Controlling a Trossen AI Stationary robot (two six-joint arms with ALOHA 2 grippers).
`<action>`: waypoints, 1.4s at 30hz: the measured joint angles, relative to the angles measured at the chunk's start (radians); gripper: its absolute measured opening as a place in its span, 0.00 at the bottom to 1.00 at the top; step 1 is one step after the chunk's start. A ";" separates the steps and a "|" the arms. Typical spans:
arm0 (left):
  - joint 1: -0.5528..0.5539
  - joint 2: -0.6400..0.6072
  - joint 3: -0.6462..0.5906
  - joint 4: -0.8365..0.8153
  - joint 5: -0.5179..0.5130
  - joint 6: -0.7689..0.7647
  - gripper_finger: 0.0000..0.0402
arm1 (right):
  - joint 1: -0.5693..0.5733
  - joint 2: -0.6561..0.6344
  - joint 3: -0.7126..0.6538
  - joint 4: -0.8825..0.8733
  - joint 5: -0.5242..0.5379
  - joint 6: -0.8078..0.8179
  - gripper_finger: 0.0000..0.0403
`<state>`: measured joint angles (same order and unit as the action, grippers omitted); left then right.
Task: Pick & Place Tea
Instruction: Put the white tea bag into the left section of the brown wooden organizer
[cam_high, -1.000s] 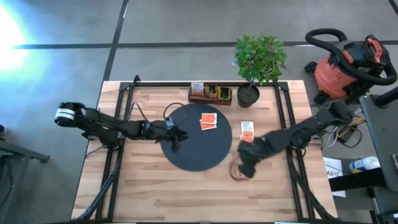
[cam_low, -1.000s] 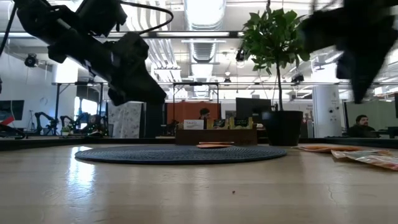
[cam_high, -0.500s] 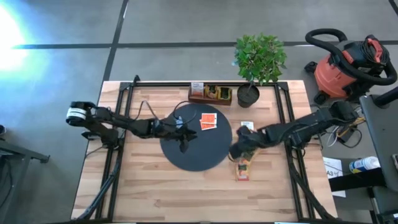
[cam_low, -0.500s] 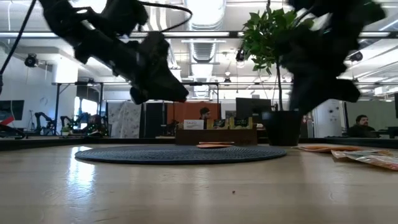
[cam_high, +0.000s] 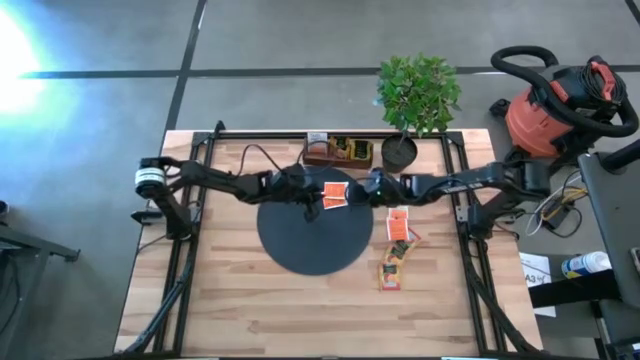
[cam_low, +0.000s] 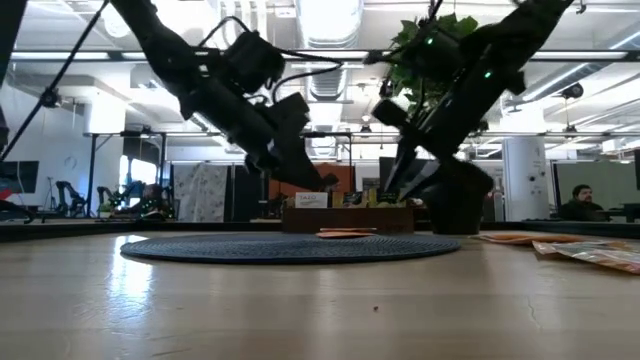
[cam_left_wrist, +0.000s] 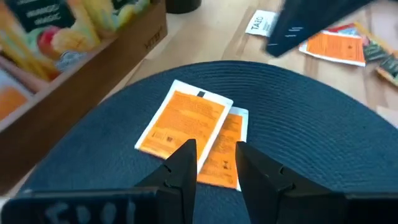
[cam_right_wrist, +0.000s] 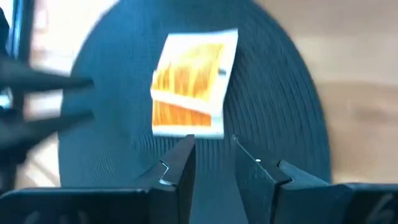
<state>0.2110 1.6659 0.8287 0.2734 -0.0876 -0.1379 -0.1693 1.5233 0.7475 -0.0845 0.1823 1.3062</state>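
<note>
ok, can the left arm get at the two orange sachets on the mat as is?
Probably yes: the left gripper hovers right at the sachets, jaws parted, nothing between. The right gripper is close opposite, though.

Two orange sachets (cam_high: 334, 195) on mat (cam_high: 310, 245)

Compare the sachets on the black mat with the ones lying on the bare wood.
The mat sachets are two orange squares, overlapping, on the mat near its far edge. The wood sachets lie strung out in a loose line right of the mat, some with green and dark print. Both pincers, left and right, hang beside the mat pair; none is near the wood ones. All are small flat packets.
</note>
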 joint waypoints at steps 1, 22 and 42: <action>0.005 0.012 0.008 0.003 0.006 0.016 0.26 | -0.014 0.014 0.001 0.025 -0.002 0.000 0.26; 0.039 0.201 0.108 -0.083 0.074 0.057 0.26 | -0.073 0.213 0.100 0.070 -0.052 -0.056 0.31; 0.039 0.202 0.105 -0.052 0.105 0.028 0.26 | -0.111 0.214 0.100 0.169 -0.051 -0.200 0.30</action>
<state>0.2501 1.8683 0.9337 0.2219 0.0170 -0.1097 -0.2802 1.7370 0.8471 0.0849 0.1313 1.1066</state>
